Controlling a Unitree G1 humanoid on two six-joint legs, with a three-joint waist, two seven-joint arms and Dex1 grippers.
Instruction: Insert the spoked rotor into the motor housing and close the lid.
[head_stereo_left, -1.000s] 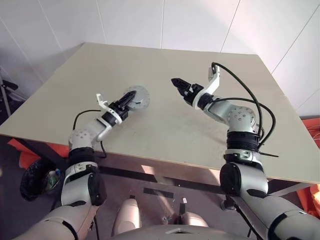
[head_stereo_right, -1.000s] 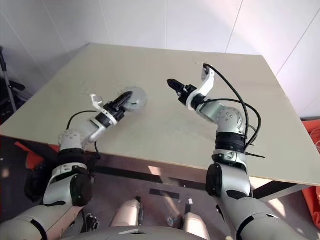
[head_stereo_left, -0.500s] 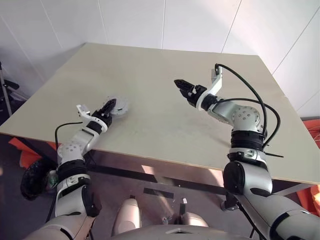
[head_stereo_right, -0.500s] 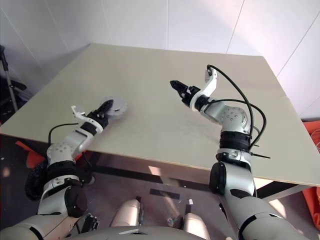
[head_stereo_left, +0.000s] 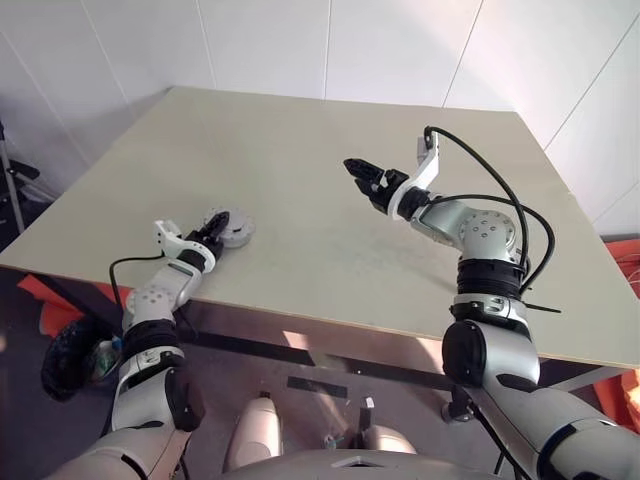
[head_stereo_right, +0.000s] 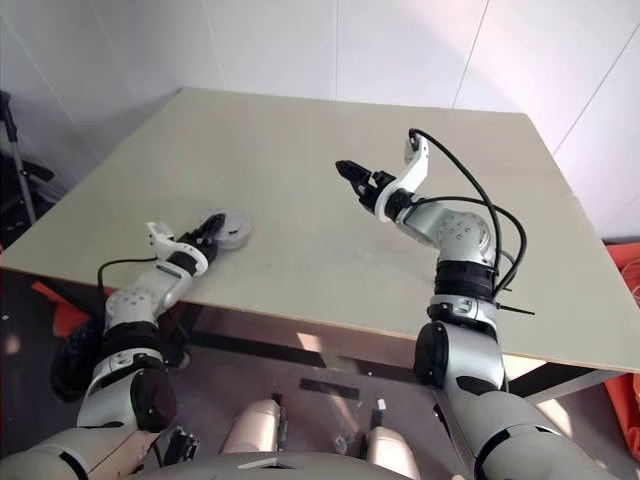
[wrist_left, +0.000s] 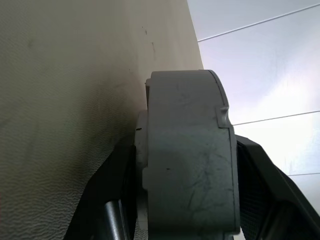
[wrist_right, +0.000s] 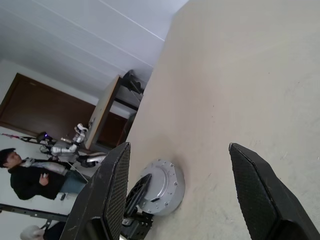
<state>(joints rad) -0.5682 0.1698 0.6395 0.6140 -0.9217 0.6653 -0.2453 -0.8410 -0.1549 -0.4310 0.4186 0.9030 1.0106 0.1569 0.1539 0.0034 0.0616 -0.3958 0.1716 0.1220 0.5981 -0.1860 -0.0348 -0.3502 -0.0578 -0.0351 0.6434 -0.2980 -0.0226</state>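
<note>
Left wrist view: motor housing (wrist_left: 187, 160) hides the left gripper (head_stereo_left: 212, 230) fingertips.

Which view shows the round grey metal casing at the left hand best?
The right wrist view: the round grey metal casing shows most of its face and rim, gripped by the left hand. The eye views show it small. The left wrist view shows its side edge close up between black fingers.

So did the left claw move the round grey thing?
Yes. The left gripper pulled the round grey piece toward the table's near-left edge.
</note>
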